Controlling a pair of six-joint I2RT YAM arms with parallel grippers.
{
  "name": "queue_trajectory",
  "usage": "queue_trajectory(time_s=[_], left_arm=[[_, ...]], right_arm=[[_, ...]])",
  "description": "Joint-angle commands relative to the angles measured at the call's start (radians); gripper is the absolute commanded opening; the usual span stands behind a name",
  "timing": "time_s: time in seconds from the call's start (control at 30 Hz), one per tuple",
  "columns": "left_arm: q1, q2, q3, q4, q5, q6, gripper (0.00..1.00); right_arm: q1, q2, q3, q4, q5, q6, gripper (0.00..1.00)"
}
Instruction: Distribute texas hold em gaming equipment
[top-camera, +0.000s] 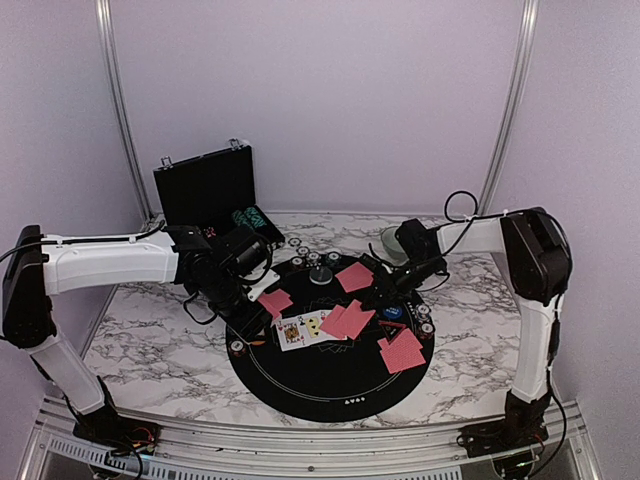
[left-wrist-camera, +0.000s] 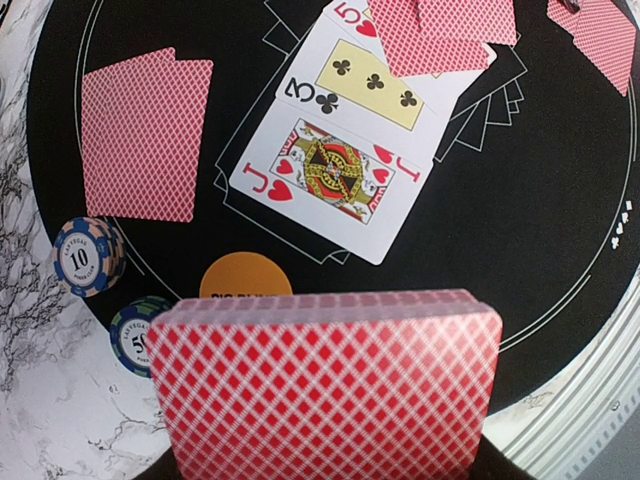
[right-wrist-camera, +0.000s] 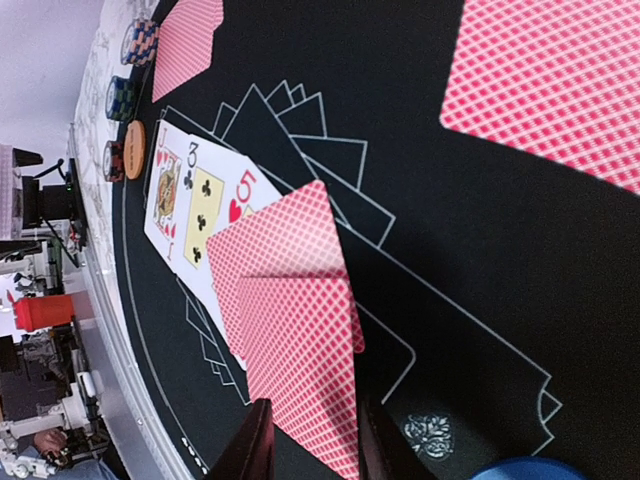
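My left gripper (top-camera: 255, 303) is shut on a deck of red-backed cards (left-wrist-camera: 325, 385), held above the near left rim of the round black mat (top-camera: 330, 385); the deck hides its fingers. Below lie the face-up jack of hearts (left-wrist-camera: 335, 175), 3 of clubs (left-wrist-camera: 365, 85) and a 5 of hearts. An orange button (left-wrist-camera: 245, 282) and two chip stacks (left-wrist-camera: 88, 257) sit by the mat's edge. My right gripper (right-wrist-camera: 315, 450) is open, its fingers astride two overlapping face-down cards (right-wrist-camera: 295, 320) at the mat's middle (top-camera: 348, 320). A blue button (top-camera: 392, 315) lies beside it.
An open black case (top-camera: 205, 190) stands at the back left. A pale green bowl (top-camera: 388, 246) sits behind the right gripper. Face-down card pairs lie at the mat's left (top-camera: 274, 300), back (top-camera: 354, 276) and right (top-camera: 402, 351). More chip stacks (top-camera: 320, 260) ring the far rim.
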Motion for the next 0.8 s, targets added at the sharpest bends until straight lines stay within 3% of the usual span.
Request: queue_trajectory(time_s=[0.0,0.37,0.77], left_arm=[[0.005,-0.021,-0.006,0.021,0.013,0.014,0.50],[0.006,-0.015,-0.004,0.025,0.020,0.016,0.50],[0.005,-0.009,0.000,0.027,0.028,0.009,0.50]], right_arm=[[0.018,0.003,0.064,-0.045,0.095,0.013,0.30],[0.042,-0.025,0.118,-0.103,0.265,0.043,0.38],[0.053,-0.150,0.058,0.021,0.261,0.155,0.54]])
